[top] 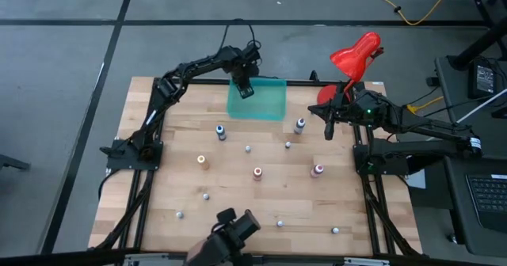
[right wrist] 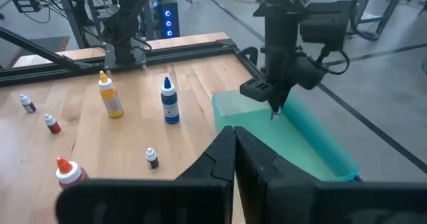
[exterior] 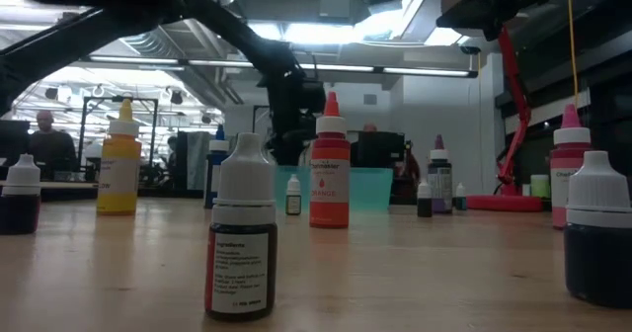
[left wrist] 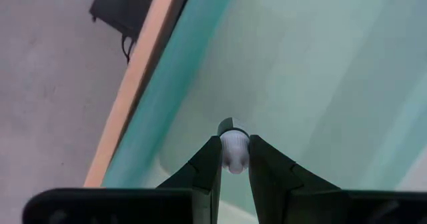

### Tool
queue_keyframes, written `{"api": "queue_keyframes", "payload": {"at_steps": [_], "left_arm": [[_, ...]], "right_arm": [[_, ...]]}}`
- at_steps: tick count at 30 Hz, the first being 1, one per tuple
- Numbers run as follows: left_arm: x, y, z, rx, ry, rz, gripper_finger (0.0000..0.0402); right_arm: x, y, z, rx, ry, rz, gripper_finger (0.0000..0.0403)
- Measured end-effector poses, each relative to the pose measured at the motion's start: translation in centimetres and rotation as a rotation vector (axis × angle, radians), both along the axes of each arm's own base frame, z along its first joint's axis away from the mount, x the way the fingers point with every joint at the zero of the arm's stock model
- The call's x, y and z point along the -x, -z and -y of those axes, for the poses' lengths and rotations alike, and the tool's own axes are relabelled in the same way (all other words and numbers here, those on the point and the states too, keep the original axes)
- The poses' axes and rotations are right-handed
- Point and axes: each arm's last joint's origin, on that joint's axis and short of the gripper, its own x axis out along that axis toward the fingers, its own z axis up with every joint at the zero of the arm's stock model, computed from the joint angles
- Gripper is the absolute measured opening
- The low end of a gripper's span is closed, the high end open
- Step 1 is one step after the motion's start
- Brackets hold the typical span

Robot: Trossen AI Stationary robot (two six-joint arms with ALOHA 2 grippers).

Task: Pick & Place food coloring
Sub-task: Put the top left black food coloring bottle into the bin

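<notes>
The food coloring bottles stand scattered upright on the wooden table: a blue one, an orange one, a red one, a pink one, and several tiny greyish-white ones such as. My left gripper hangs over the teal tray at the far edge, shut on a tiny bottle. My right gripper hovers shut above the table's right side, near a purple-capped bottle, touching nothing. My left gripper pinches the tiny bottle's pale cap between its two fingers, coming from above and pointing down. The bottle is lifted clear and sticks out beyond the fingertips over the tray's floor. It also shows below the fingers as bottle.
A red desk lamp stands at the table's far right corner, beside the tray. The low view's camera sits at the near edge. Bare wood lies between the bottles in the table's middle.
</notes>
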Motion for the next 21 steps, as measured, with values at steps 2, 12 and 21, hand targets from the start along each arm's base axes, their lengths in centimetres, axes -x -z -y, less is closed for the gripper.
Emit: {"api": "queue_keyframes", "payload": {"at_steps": [2, 12, 21], "left_arm": [[0.3, 0.6, -0.1, 0.006, -0.007, -0.01, 0.0054], [0.7, 1.5, 0.1, 0.022, -0.025, -0.023, 0.0068], [0.7, 2.0, 0.1, 0.04, -0.025, -0.034, 0.011]], "right_arm": [[0.0, 0.0, 0.0, 0.001, 0.0, -0.001, 0.0012], [0.0, 0.0, 0.0, 0.027, -0.006, -0.011, 0.0012], [0.0, 0.0, 0.0, 0.026, -0.005, -0.01, 0.0012]]}}
